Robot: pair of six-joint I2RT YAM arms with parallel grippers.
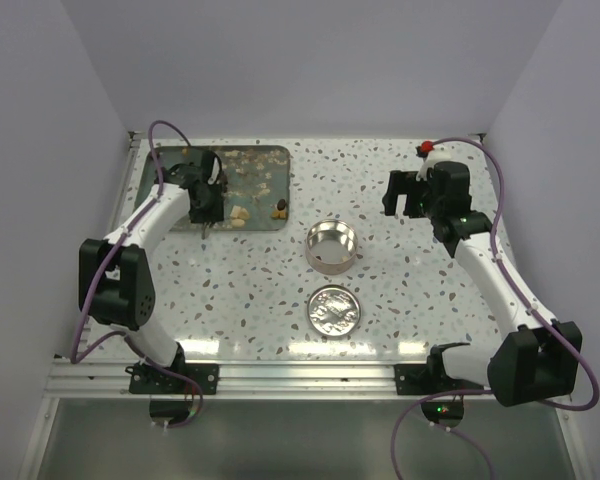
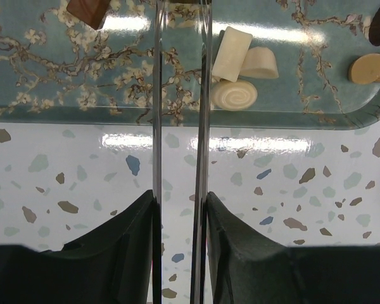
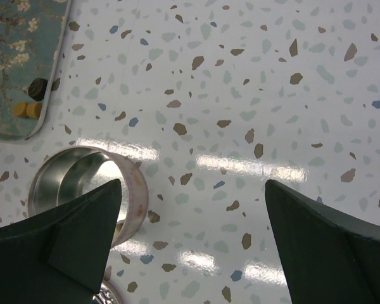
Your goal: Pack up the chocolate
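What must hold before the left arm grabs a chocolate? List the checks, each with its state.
1. Tin uncovered: ok, the lid lies on the table beside it.
2. Room in the tin: ok, the inside looks bare.
3. Left fingers holding the tongs: ok, the tongs are between them.
4. Left fingers lined up on a chocolate: not ok, they point at the tray's near rim and the cream chocolates sit off to one side.
5. Gap wide enough: not ok, it looks narrower than a cream piece.
6. Right fingers clear of the tin: ok, they are open and off to its side.
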